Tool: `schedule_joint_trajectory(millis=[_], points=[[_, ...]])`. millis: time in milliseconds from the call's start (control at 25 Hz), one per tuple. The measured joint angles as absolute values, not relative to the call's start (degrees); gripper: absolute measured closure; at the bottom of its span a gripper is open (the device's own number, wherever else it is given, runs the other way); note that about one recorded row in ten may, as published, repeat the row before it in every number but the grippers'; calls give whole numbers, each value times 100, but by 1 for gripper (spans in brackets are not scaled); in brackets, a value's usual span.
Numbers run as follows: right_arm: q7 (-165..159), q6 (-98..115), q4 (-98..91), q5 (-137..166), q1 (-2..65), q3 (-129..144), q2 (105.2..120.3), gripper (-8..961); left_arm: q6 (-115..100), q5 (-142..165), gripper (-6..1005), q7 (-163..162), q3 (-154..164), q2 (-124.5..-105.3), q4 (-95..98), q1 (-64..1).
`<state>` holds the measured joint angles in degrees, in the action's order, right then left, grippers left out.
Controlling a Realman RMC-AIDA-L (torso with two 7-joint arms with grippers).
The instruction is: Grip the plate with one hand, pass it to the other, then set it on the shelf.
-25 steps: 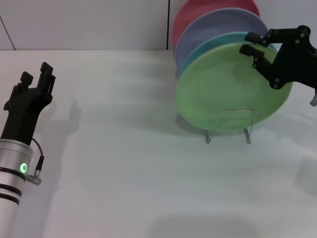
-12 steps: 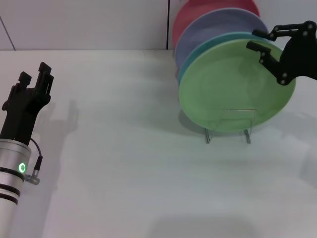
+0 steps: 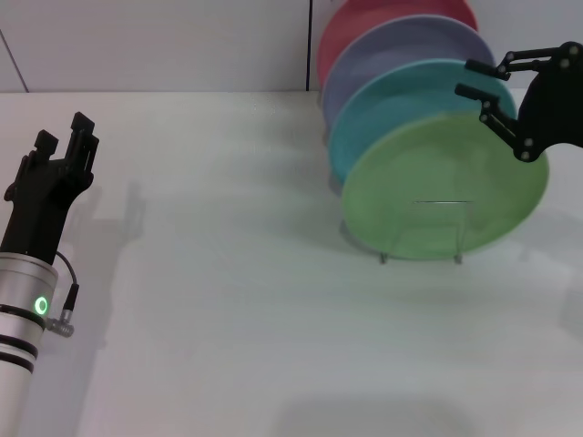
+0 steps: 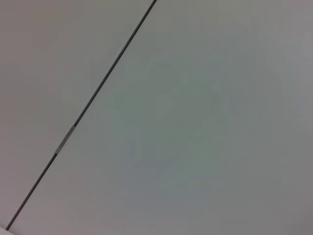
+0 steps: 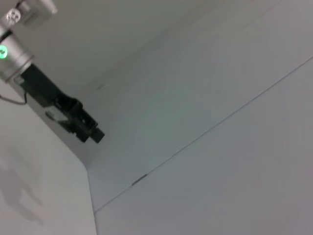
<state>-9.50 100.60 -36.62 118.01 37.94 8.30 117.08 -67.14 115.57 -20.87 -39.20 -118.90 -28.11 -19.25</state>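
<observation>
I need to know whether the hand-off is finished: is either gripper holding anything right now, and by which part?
Nothing is held. The right gripper is open beside the upper rim of the green plate, which leans in the rack. The left gripper is off to the left.

The light-green plate [image 3: 444,187] drops lower and leans further forward on the wire rack [image 3: 421,238], baring more of the turquoise plate [image 3: 383,105] behind. The right gripper [image 3: 486,91] has barely moved, its open fingers now just above the rim.
</observation>
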Motion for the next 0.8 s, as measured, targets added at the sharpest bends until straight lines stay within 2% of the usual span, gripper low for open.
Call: schedule_joint_trajectory(millis=[400,600,720,800], points=[[-3354,10316,-4113,10905,3755,872,11694,791,-6710,11577,371,-2089,-3921,-11887,-2807,-1925],[-5375,10106,-4089,9368,3346,818,11653,768,-6870,11636,371,-2055,-3919,-11868,-2615,-1953],[-5640,9495,-3868,8203,2842,812,11822,754,-7152,11819,370,-2021,-3943,-11857,-2361,-1974],[-5642,9316,-3815,8019,2723,808,11862,745,-7358,11998,370,-1907,-3958,-11832,-2215,-1982]])
